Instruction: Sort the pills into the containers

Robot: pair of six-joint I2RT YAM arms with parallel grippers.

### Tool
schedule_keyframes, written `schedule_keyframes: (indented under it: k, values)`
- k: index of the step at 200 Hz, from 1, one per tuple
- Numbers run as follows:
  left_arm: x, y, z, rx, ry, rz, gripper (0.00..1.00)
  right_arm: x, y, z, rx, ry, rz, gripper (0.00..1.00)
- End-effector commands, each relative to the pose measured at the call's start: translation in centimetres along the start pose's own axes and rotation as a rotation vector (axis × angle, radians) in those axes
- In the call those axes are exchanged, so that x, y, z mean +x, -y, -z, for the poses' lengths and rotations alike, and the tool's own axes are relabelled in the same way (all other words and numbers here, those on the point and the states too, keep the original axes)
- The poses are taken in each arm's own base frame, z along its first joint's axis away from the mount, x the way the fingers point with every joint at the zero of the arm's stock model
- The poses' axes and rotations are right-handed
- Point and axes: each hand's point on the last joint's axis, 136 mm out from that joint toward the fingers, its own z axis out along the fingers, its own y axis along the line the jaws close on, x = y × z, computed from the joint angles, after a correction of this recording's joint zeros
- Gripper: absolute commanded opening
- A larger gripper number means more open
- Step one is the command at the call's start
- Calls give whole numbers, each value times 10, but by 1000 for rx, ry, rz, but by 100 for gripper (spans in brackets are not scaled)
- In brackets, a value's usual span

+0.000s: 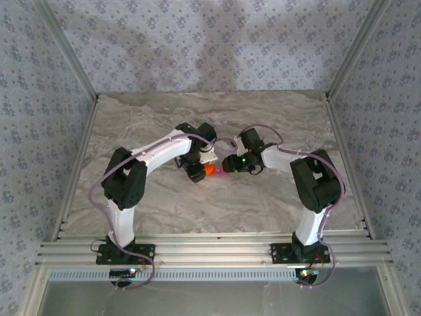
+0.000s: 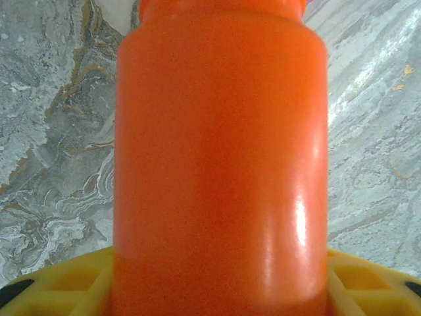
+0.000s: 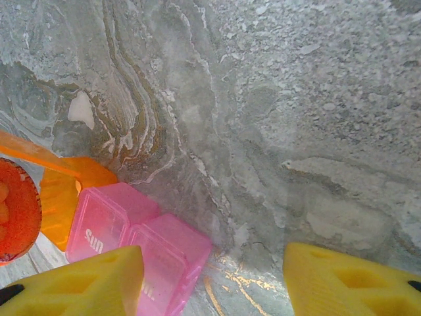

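Observation:
An orange-red bottle (image 2: 220, 151) stands between the yellow fingers (image 2: 59, 283) of my left gripper (image 2: 217, 280), which is shut on its body. From above, the bottle (image 1: 209, 170) lies mid-table between both grippers. The containers (image 3: 105, 220) are joined translucent compartments, pink with an orange one (image 3: 62, 197) at the end, lying flat on the marble. My right gripper (image 3: 210, 283) hovers open just above them; its left finger (image 3: 79, 283) overlaps a pink compartment, which reaches in between the fingers beside bare table. The bottle's open mouth (image 3: 14, 210) faces the orange compartment; pale lumps inside may be pills.
The marble table (image 1: 164, 125) is walled by patterned panels at the back and sides. Both arms bend inward, and their wrists nearly meet at the middle (image 1: 217, 164). A metal rail (image 1: 210, 250) runs along the near edge.

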Motion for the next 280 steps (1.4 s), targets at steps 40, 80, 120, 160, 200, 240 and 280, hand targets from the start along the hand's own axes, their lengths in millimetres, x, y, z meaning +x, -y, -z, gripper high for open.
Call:
schedule_keyframes:
  k: [40,80,120,160,200,240,280]
  values:
    - [1,2,1,-23,-38,-46,0,10,-1,-13,-18,-52,-5,60]
    - [2,2,-1,-30,-52,-53,0,11,0,-13,-20,-54,-5,60]
    - [2,-1,-2,-49,-63,-61,0,11,0,-13,-20,-55,-6,60]
    - [3,-2,-1,-68,-70,-75,0,11,0,-14,-19,-56,-6,60]
    - [3,-4,2,-92,-74,-87,0,12,0,-14,-19,-57,-6,60]
    - [4,-5,5,-105,-74,-91,0,11,-1,-13,-22,-54,-6,60]
    - [4,-7,12,-121,-63,-92,0,12,0,-14,-22,-57,-8,60]
